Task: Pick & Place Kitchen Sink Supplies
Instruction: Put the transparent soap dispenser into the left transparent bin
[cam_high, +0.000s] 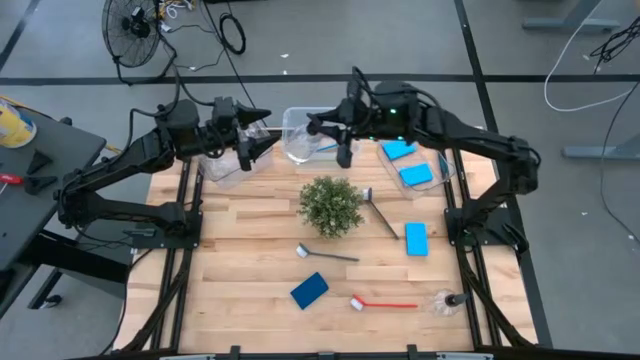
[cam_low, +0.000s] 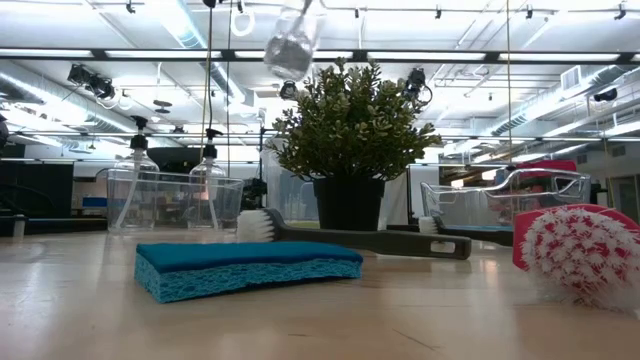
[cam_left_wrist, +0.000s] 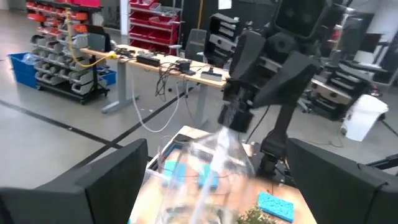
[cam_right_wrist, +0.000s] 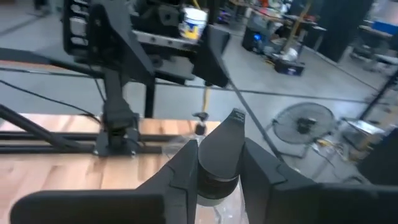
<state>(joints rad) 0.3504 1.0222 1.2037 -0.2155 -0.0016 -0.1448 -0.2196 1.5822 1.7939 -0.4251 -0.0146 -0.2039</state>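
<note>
My right gripper (cam_high: 335, 135) is high over the table's far middle, shut on a small clear bottle (cam_high: 298, 150) with a black cap. The bottle shows high in the air in the low view (cam_low: 290, 45) and blurred in the left wrist view (cam_left_wrist: 217, 165). It hangs above the middle clear bin (cam_high: 290, 118). My left gripper (cam_high: 248, 140) stands open to the bottle's left, over the left bin (cam_high: 222, 170), with nothing between its fingers (cam_left_wrist: 106, 180). On the table lie blue sponges (cam_high: 309, 290) (cam_high: 416, 238), dark grey brushes (cam_high: 325, 253) (cam_high: 382, 212), a red brush (cam_high: 385, 303) and another clear bottle on its side (cam_high: 447, 300). My right gripper pinches the bottle's black cap (cam_right_wrist: 217, 163) between its two fingers, coming about level from the table's right. The clear body (cam_left_wrist: 217, 165) hangs tilted below the fingers, lifted clear of the bin and the table.
A bushy green plant (cam_high: 330, 205) stands in its pot at the table's middle. The right bin (cam_high: 448, 178) holds two blue sponges (cam_high: 398, 150) (cam_high: 415, 175). The left bin holds two upright bottles (cam_low: 135, 185) (cam_low: 207, 185). The table's near left is bare wood (cam_high: 230, 290).
</note>
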